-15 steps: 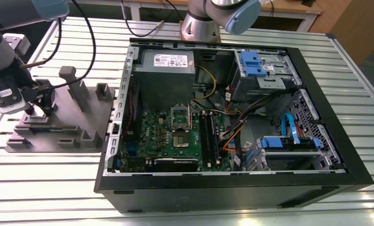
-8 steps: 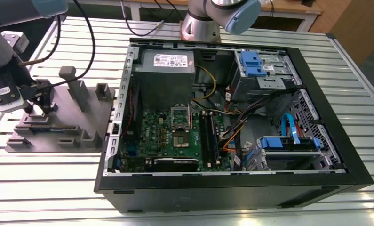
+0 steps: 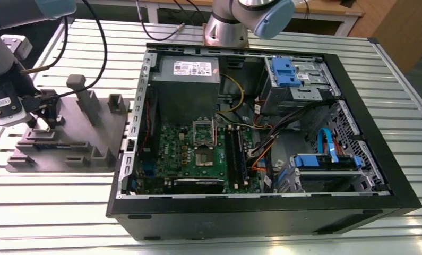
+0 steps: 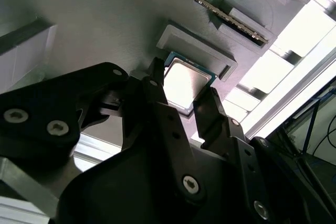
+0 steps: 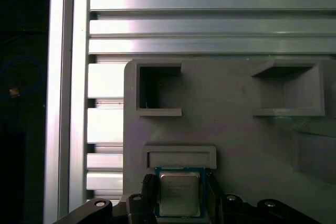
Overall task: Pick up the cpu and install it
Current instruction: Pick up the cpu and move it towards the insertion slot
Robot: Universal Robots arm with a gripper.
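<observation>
Black pincer [image 4: 184, 88] fingers [image 4: 157, 108], metal screw heads showing, are clamped on the cpu [image 4: 185, 81] from two opposite edges; same in the first wrist view, cpu [image 5: 179, 192] dead centre in the pincer [image 5: 181, 184]. cpu: flat square, shiny silver lid, thin teal rim. Lid print is too faint to read. It lies flat over the matte grey fixture plate [image 5: 236, 129], one free edge just beside a raised rectangular stop [image 5: 178, 156]. Plate has square pockets [image 5: 157, 90] and upright posts [image 3: 87, 106]. It sits on the ribbed aluminium desk [image 3: 55, 212], at the exterior view's left of an open black PC case [image 3: 267, 223] with a green motherboard [image 3: 196, 154].
</observation>
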